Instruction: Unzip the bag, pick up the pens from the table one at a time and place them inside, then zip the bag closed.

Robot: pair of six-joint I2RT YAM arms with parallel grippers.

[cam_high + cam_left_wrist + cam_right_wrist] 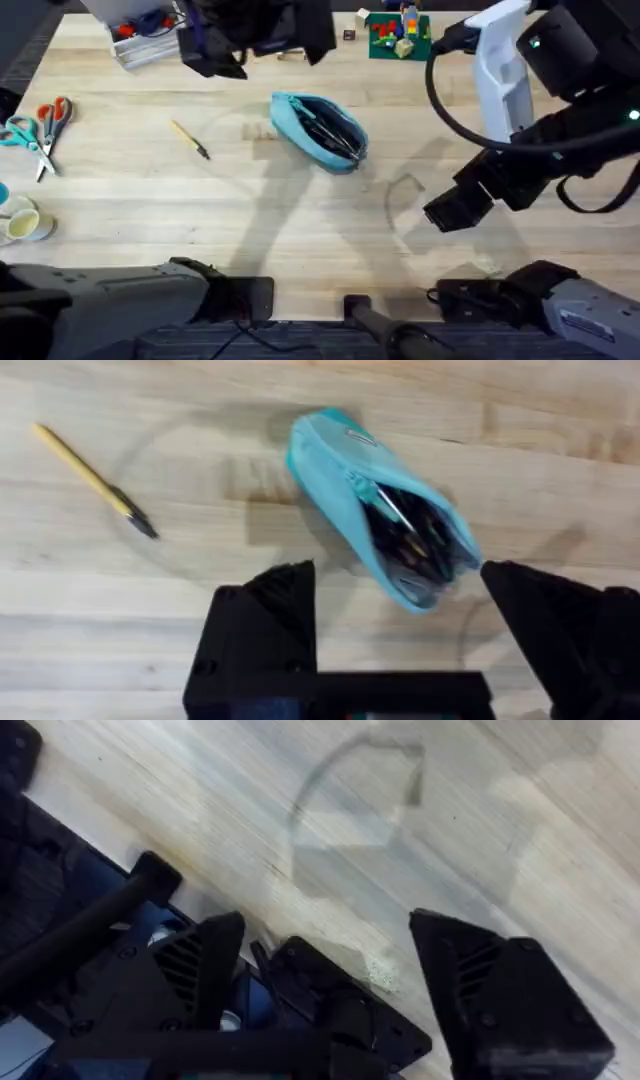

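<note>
The bag (320, 131) lies near the middle of the worktop (300, 230), slanted, its zipper open along the top so the mouth gapes. Dark slim shapes show inside the opening in the left wrist view, which I take to be the pens (405, 530) already dropped in (how many I cannot tell). No black pen lies loose on the planks; the thin yellow pen with a dark tip (189, 139) lies well apart to the bag's left and is still to be put in.

That leaves, by my judgement, the yellow pen to pick up and place inside, then the closing of the zipper. The left jaws (395, 610) hang released high up, on the far side of the bag in the overhead view, touching nothing. The right jaws (330, 970) are also spread and empty, off to the right over bare wood near the arm bases.

The risk lies in the soft fabric: with only one end pinned, a pull on the slider could drag the whole pouch across the wood instead of closing it. A pen end poking up through the mouth could also jam the teeth. Scissors (42, 125) lie at the far left edge.
</note>
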